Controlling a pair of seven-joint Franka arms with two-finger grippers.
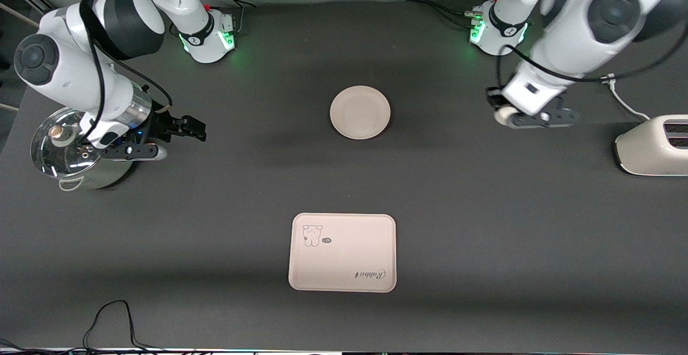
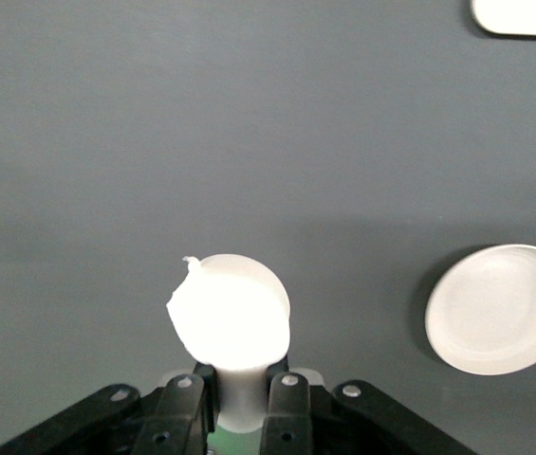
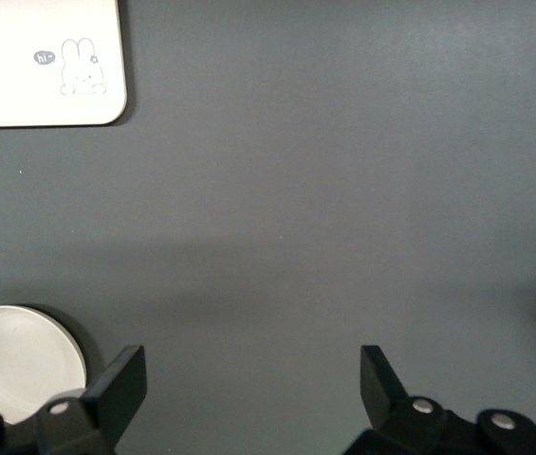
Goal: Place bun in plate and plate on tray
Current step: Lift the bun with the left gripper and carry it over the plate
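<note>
My left gripper [image 1: 505, 112] is shut on the bun [image 1: 503, 116], an off-white rounded lump. It holds the bun above bare table, between the plate and the toaster. In the left wrist view the bun [image 2: 231, 313] sticks out from between the closed fingers [image 2: 184, 408]. The round cream plate [image 1: 360, 112] lies empty mid-table; it also shows in the left wrist view [image 2: 500, 308] and the right wrist view [image 3: 16, 374]. The rectangular tray [image 1: 343, 253] with the animal drawing lies nearer the front camera, empty. My right gripper [image 1: 180, 140] is open and empty beside the pot, and that arm waits.
A steel pot with a glass lid [image 1: 70, 148] stands at the right arm's end. A white toaster [image 1: 653, 145] stands at the left arm's end. A black cable [image 1: 113, 322] loops at the table's near edge.
</note>
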